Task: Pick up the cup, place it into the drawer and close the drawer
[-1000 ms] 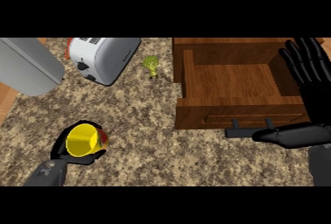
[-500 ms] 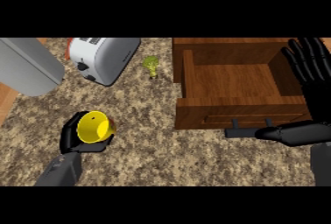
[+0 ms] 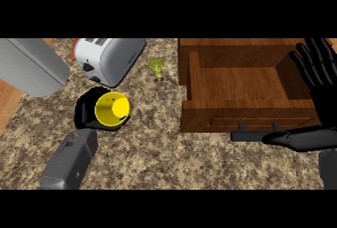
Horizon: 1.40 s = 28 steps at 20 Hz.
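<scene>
A yellow cup [image 3: 113, 108] is held above the speckled counter, left of centre, its mouth turned up toward the view. My left hand [image 3: 84, 112] is curled round its left side and hides the outer wall; the grey forearm runs down to the lower left. The wooden drawer [image 3: 245, 116] stands pulled open at the right, nothing visible inside, with its dark handle [image 3: 255, 133] on the front. My right hand [image 3: 321, 84] rests open at the right edge beside the drawer, fingers up, thumb reaching toward the handle.
A silver toaster [image 3: 108, 57] stands at the back, just above the cup. A grey appliance [image 3: 30, 67] fills the upper left corner. A small green object [image 3: 157, 67] lies between the toaster and the drawer. Granite counter [image 3: 171, 160] spreads across the front.
My left hand has carried the cup up the view and rightward, closer to the toaster and the drawer. The right hand and the drawer have stayed where they were.
</scene>
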Each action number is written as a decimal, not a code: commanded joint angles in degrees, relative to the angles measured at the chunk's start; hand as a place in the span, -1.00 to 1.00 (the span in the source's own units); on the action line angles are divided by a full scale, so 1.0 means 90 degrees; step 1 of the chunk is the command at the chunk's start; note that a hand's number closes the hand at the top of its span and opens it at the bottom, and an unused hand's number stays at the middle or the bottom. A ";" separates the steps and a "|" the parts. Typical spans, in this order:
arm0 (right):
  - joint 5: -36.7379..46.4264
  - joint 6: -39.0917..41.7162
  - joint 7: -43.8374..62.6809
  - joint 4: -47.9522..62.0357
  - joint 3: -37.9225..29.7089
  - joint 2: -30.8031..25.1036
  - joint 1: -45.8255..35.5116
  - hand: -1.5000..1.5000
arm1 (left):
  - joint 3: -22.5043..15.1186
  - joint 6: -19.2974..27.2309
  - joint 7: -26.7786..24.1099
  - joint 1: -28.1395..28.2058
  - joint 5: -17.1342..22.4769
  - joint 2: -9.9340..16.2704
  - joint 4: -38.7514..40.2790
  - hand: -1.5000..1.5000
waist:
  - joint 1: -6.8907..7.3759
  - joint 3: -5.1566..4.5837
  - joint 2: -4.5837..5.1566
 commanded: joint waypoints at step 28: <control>0.0153 0.0096 -0.0545 0.0360 0.0003 0.0054 -0.0094 -1.00 | -0.2516 0.2955 0.4819 -0.4676 0.0986 -0.0716 0.0182 1.00 | -0.0389 0.0013 0.0108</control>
